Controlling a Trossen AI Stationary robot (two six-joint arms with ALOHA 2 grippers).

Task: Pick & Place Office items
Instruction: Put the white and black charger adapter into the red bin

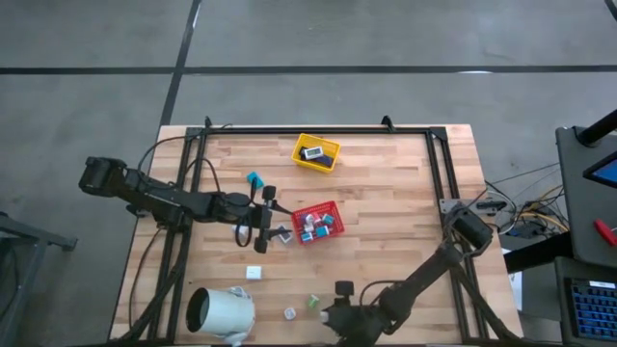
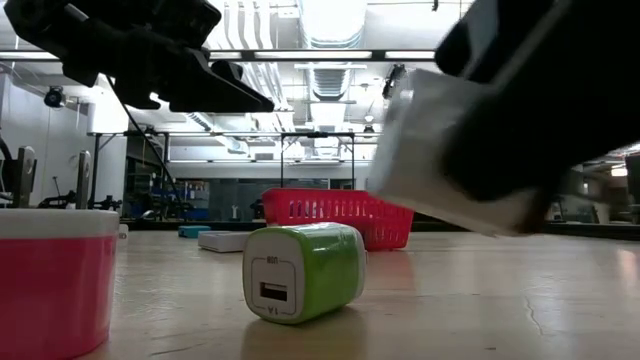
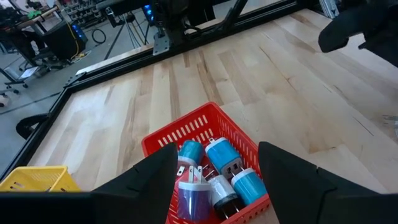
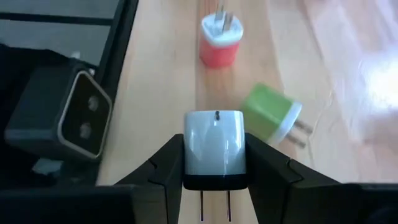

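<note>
Two fingers of my right gripper pinch a white charger, prongs toward my wrist, near the table's front edge beside the green charger. My left gripper hangs open over the red tray, seemingly empty.

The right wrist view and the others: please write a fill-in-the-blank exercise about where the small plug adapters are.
1. The right gripper holds a ____ plug adapter between its jaws.
2. The green adapter lies on the table, not in a ____.
3. The left gripper, jaws open, hovers over the ____ tray.
4. The yellow tray lies nearer the table's ____ edge than the red one.

Missing words: white; tray; red; far
</note>
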